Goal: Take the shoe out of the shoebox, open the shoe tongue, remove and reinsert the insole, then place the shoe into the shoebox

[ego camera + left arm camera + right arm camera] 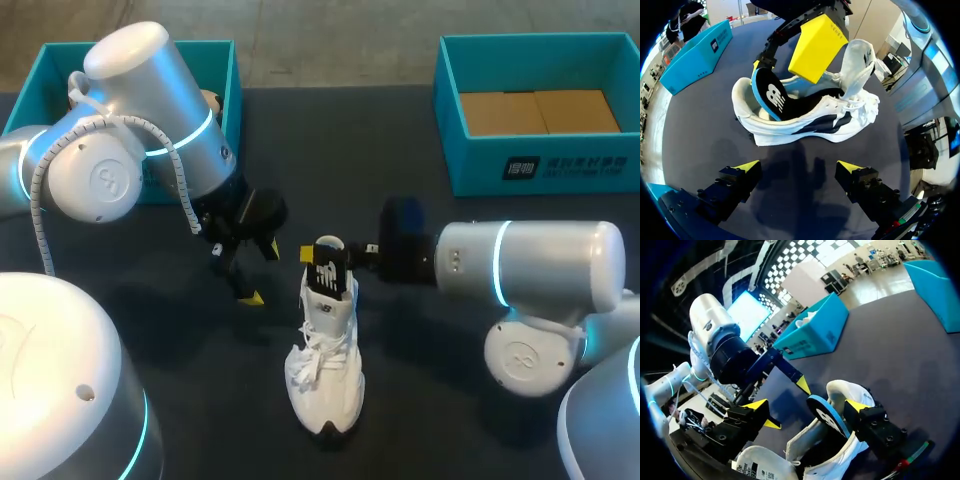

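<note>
A white shoe (pixel 325 350) stands upright in the middle of the dark table, toe toward the front edge. A black insole with a blue edge (pixel 327 270) sticks up out of its heel opening. My right gripper (pixel 345 255) is at the heel. In the right wrist view it (pixel 807 405) is open, and the insole (pixel 826 414) stands between its fingers, close to one of them. My left gripper (pixel 262 272) hangs open just left of the shoe. In the left wrist view the shoe (pixel 810 117) lies ahead of it (pixel 799 167), the tongue (pixel 862 55) pulled up.
A teal shoebox (pixel 228 95) stands at the back left behind my left arm. Another teal box (pixel 540 165) with brown cardboard inside is at the back right. Dark table surface lies in front of and beside the shoe.
</note>
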